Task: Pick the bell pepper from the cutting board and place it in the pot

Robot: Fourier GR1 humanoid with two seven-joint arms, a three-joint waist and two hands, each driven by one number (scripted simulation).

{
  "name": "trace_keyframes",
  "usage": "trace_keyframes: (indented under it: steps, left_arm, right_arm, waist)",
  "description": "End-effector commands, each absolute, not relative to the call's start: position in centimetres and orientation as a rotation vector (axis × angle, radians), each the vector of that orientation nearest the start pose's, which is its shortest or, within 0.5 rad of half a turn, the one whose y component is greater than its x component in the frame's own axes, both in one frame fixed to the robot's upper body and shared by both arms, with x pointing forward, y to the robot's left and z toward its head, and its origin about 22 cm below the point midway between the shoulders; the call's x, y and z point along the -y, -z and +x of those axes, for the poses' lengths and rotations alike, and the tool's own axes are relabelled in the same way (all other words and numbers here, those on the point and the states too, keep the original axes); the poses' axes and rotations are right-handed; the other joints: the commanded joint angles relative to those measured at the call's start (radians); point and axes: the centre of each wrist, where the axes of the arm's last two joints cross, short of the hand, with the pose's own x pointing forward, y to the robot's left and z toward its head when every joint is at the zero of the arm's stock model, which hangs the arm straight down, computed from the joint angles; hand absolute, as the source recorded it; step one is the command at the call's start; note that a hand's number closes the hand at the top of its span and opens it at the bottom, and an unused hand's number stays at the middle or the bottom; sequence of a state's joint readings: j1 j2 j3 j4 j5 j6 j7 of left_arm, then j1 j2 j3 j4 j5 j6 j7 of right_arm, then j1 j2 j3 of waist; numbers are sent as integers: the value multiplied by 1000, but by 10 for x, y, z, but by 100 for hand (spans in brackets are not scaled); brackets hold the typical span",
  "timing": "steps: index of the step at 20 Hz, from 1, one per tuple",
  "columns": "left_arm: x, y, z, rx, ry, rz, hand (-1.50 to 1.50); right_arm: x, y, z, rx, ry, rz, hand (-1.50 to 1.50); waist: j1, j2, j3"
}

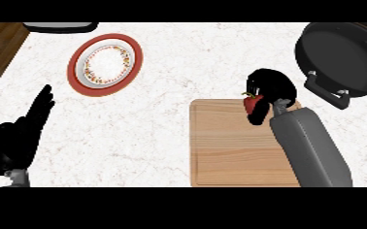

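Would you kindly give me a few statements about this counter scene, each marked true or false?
1. The right hand is curled round the pepper. True.
2. The pepper is inside the pot. False: it is over the cutting board's top edge, in the hand.
3. The plate lies left of the board. True.
4. The left hand holds the plate. False: it rests open at the left edge, apart from it.
5. The pot stands on the board. False: it stands on the counter, to the board's upper right.

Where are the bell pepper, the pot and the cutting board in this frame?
bell pepper (251, 103): head view, on its red flesh showing beside the right hand.
pot (331, 53): head view, on its dark inner floor.
cutting board (233, 148): head view, on bare wood near the board's middle.
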State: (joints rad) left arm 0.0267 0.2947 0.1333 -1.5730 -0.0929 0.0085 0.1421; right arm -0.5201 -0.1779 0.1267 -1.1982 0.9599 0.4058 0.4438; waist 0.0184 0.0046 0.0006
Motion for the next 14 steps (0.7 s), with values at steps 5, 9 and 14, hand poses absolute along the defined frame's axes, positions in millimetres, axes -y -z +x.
trace_keyframes:
  steps: [5,9,14]
  left_arm:
    - [-332,-12,235,1375,152,442,0]
    - [-330,-23,227,1383,154,436,0]
    - [-338,-10,236,1372,139,442,0]
  right_arm:
    - [201,-127,373,1149,-1029,-1178,150]
    - [203,-167,372,1247,-835,-1407,150]
    - [215,-176,363,1378,-626,-1338,150]
  waist:
    - [-24,-7,-1]
    - [-16,-9,0]
    - [-23,-5,-1]
